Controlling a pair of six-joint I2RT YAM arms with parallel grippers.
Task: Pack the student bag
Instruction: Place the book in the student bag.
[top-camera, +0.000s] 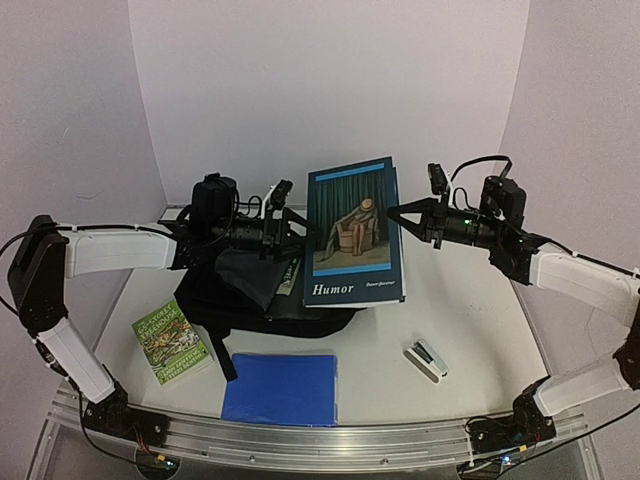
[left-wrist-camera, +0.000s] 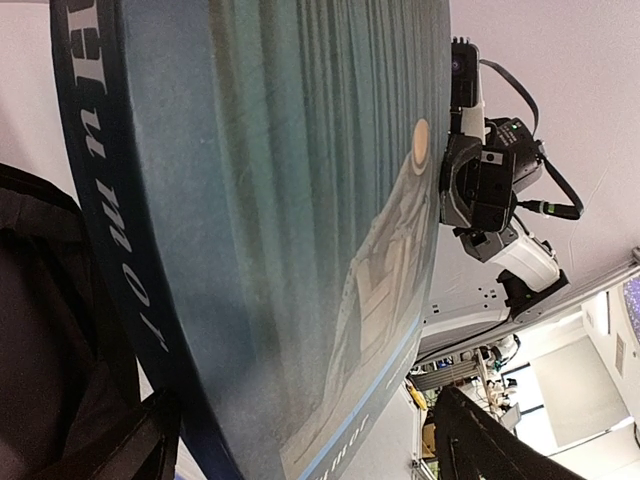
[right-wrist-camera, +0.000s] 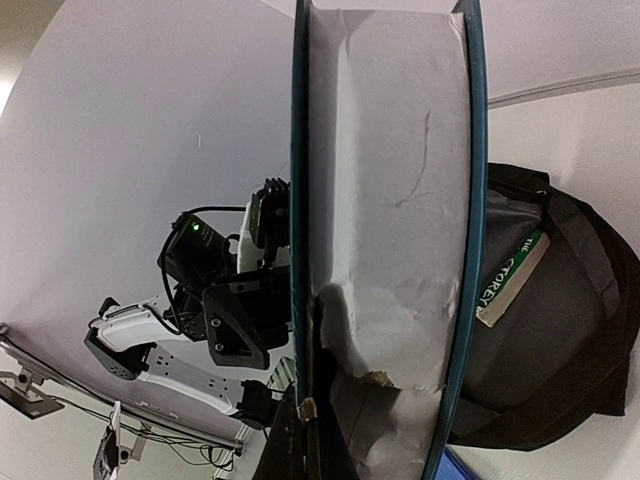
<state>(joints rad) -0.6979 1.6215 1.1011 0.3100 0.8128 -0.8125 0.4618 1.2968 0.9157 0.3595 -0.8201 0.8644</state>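
The student bag (top-camera: 250, 295) lies black and open on the table's left-middle, its grey lining up. Upright over its right edge stands a blue book titled Humor (top-camera: 355, 230). My right gripper (top-camera: 393, 213) is shut on the book's right edge. In the right wrist view the gripper (right-wrist-camera: 315, 440) pinches one cover beside the white page block (right-wrist-camera: 390, 200), with the bag (right-wrist-camera: 560, 340) behind. My left gripper (top-camera: 290, 232) stands open at the book's left edge. In the left wrist view its gripper (left-wrist-camera: 310, 440) straddles the cover (left-wrist-camera: 270, 200), and its right finger (left-wrist-camera: 490, 440) stands apart from it.
A green paperback (top-camera: 173, 343) lies left of the bag and a blue folder (top-camera: 280, 388) in front of it. A small stapler (top-camera: 427, 359) sits at the front right. A green-spined book (right-wrist-camera: 510, 280) rests inside the bag. White walls close in behind and beside.
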